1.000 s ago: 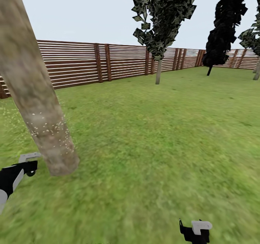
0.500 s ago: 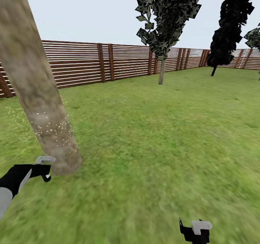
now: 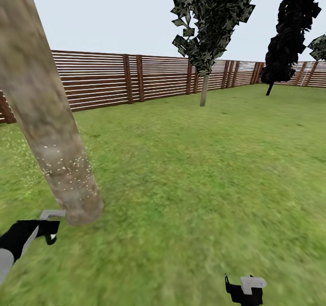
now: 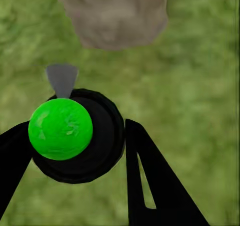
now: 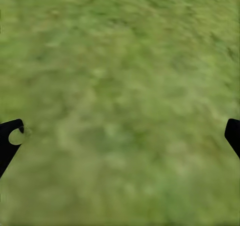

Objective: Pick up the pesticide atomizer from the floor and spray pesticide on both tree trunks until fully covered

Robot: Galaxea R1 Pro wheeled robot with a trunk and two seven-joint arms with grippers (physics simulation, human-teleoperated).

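A thick, leaning, grey-brown tree trunk [image 3: 50,116] fills the head view's left, its lower part dotted with white specks. My left gripper [image 3: 45,229] is low beside the trunk's base, shut on the pesticide atomizer [image 3: 50,214]. In the left wrist view the atomizer [image 4: 82,136] is a black round body with a green ball top. Its grey nozzle points at the trunk base [image 4: 112,15], and a black finger [image 4: 150,181] presses its side. A second tree [image 3: 204,91] stands far off by the fence. My right gripper [image 3: 244,292] hangs open over grass [image 5: 120,136].
A brown slatted fence [image 3: 104,79] rings the lawn at the back. A near-black narrow tree [image 3: 285,39] stands at the far right. Open grass [image 3: 203,184] stretches between the near trunk and the far tree.
The camera has turned slightly, shifting the scene to the right. My left gripper with the atomizer moved in toward the trunk's foot and then dropped lower. The right gripper kept its place.
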